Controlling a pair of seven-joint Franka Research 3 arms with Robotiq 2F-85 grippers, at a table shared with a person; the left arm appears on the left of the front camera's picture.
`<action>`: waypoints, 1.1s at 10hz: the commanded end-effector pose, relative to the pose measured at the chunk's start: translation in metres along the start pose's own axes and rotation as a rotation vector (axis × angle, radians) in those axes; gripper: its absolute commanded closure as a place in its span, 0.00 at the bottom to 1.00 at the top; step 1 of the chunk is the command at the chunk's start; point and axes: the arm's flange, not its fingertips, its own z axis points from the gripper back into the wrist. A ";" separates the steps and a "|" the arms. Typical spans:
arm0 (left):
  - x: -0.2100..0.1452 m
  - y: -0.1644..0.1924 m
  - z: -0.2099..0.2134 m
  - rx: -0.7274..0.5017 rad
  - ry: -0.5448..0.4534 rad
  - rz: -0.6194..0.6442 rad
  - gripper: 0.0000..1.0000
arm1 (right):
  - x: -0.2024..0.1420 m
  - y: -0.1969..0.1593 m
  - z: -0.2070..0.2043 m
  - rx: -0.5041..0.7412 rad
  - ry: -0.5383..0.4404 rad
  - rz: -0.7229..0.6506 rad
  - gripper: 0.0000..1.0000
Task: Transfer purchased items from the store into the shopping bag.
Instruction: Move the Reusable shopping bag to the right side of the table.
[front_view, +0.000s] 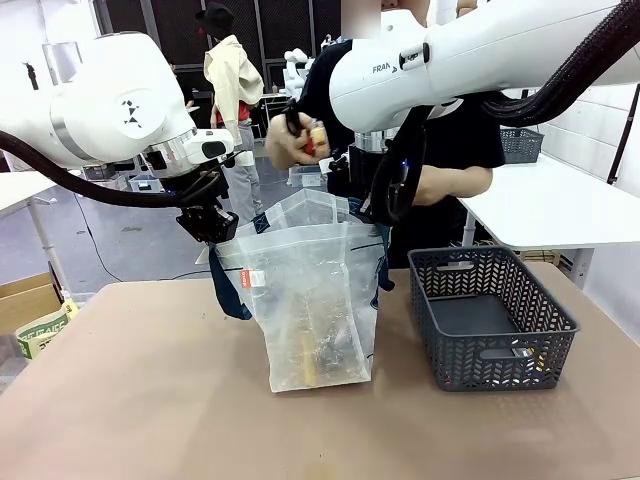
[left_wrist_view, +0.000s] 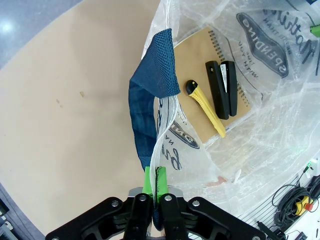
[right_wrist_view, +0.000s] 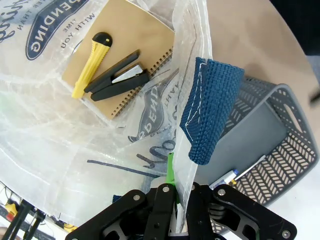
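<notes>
The left tool is pressed together on the rim of the shopping bag, its green pads pinching the thin film right where a navy strap is sewn on. The left arm comes in from the left with its wrist bent over, so the tool points down at the bag's left edge. The right tool is clamped the same way on the opposite rim, beside the other navy strap. Its arm reaches in high from the right.

Between the two, the bag stands upright on the table with its mouth pulled open toward the ceiling. Flat on its bottom lies a tan spiral notebook. A yellow utility knife and a black stapler rest on it, just beside each other and nearly parallel.

To the right of the bag sits the dark grey basket, close by but not touching it. A small pen-like item lies on its floor.

Across the table a person in a dark top holds one hand above the bag, around something small. Behind them, to the right, is a white table, and a cardboard box sits low at the left.
</notes>
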 end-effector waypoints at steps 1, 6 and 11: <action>-0.002 0.002 0.000 0.005 0.007 0.011 1.00 | -0.001 -0.002 0.000 -0.002 0.000 -0.004 1.00; -0.002 0.002 0.000 0.005 0.007 0.011 1.00 | -0.001 -0.002 0.000 -0.002 0.000 -0.004 1.00; -0.002 0.002 0.000 0.005 0.007 0.011 1.00 | -0.001 -0.002 0.000 -0.002 0.000 -0.004 1.00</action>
